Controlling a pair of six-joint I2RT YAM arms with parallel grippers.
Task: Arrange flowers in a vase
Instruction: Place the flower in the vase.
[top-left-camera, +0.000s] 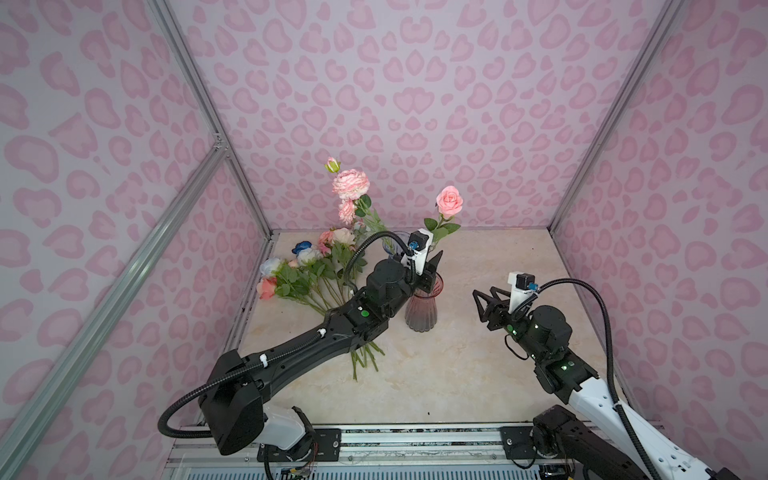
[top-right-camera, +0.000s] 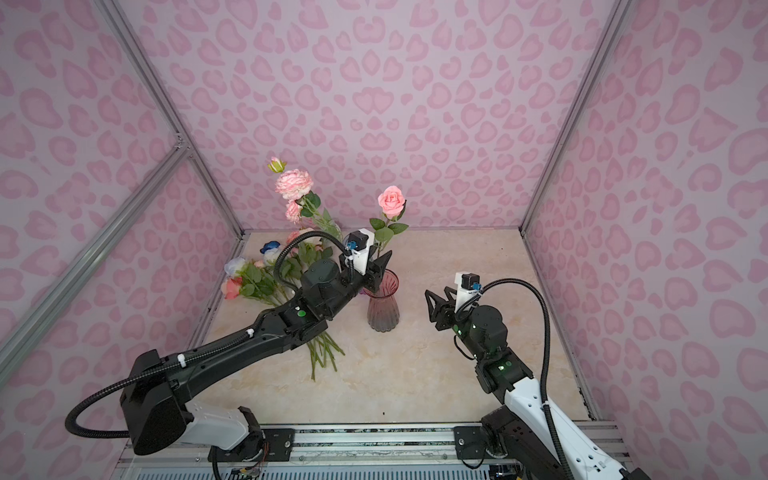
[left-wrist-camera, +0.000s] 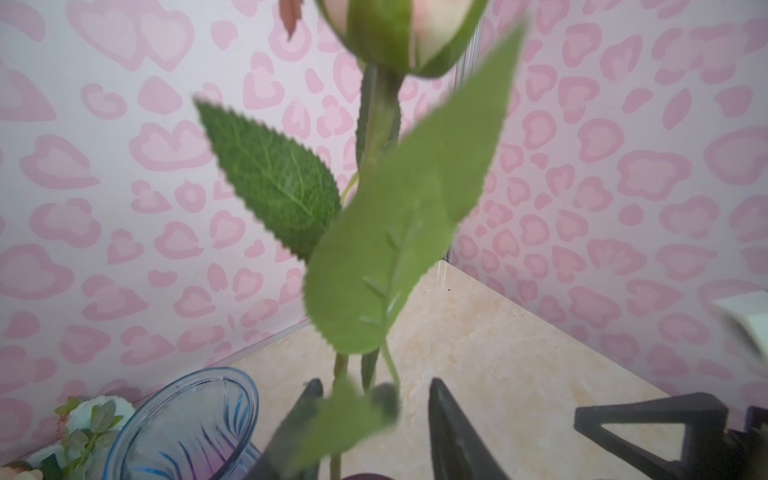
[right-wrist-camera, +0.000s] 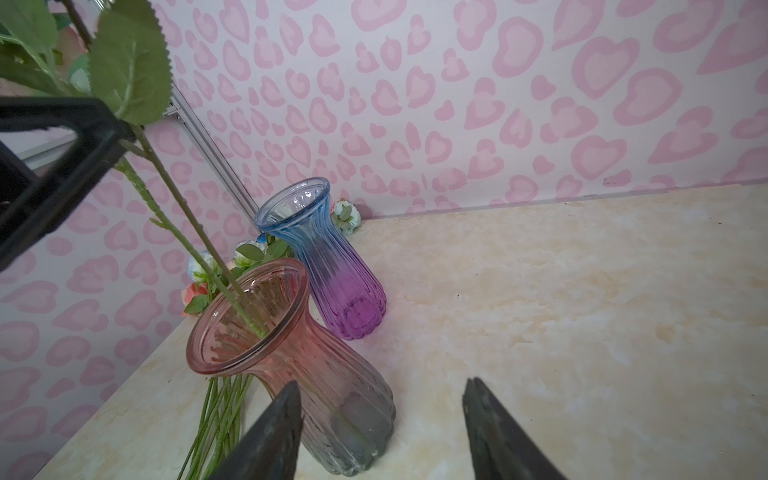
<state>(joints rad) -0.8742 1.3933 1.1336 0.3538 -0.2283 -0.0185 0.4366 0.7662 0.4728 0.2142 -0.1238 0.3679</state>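
flowers (top-left-camera: 309, 272): most of them lie in a heap on the tabletop (top-left-camera: 457, 374) by the left wall, cut ends pointing toward the robot. One pink rose (top-left-camera: 449, 200) stands with its stem down in the pink vase (top-left-camera: 422, 309). So which step is this? — petalpusher

Looks like the drop-off of that rose, tbh. The left gripper (left-wrist-camera: 375, 380) sits right above the vase mouth. Its jaws are parted with the stem between them, and nothing's pinched as far as the left wrist view shows. The right gripper (right-wrist-camera: 382, 382) is wide and empty, hanging off to the vase's other side. Next, the left arm would need to lift clear without snagging a leaf. Then it reaches for the heap and pinches just one stem. The blue vase (right-wrist-camera: 328, 257) close behind looks empty. — yam_fan
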